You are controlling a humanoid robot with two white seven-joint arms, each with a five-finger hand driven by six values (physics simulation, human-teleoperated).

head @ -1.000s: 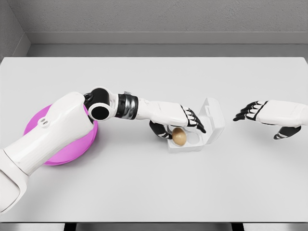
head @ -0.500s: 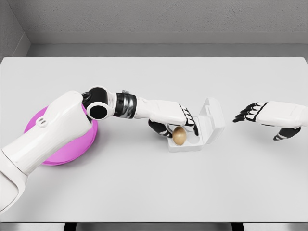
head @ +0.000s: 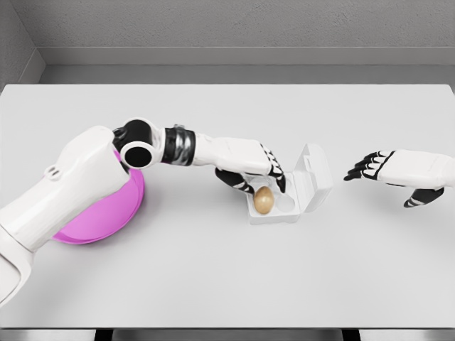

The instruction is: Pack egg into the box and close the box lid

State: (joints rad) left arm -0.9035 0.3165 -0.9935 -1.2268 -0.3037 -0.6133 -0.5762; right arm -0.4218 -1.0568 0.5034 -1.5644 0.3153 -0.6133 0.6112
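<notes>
Above the box (head: 284, 206), the left hand (head: 257, 165) has lifted, fingers loose, apparently clear of the egg (head: 264, 200).

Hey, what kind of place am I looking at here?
Probably a simulated tabletop test scene, not a real kitchen: a bare pale grey table against plain grey walls, holding only a small white open box and a flat magenta plate.

the left arm (head: 85, 177) reaches from the lower left toward the middle, forearm nearly level, and the left hand (head: 252, 169) hangs palm down, fingers loosely spread and seemingly holding nothing, though its thumb is partly hidden. the right hand (head: 387, 170) hovers at the right edge, fingers relaxed and pointing left.
</notes>
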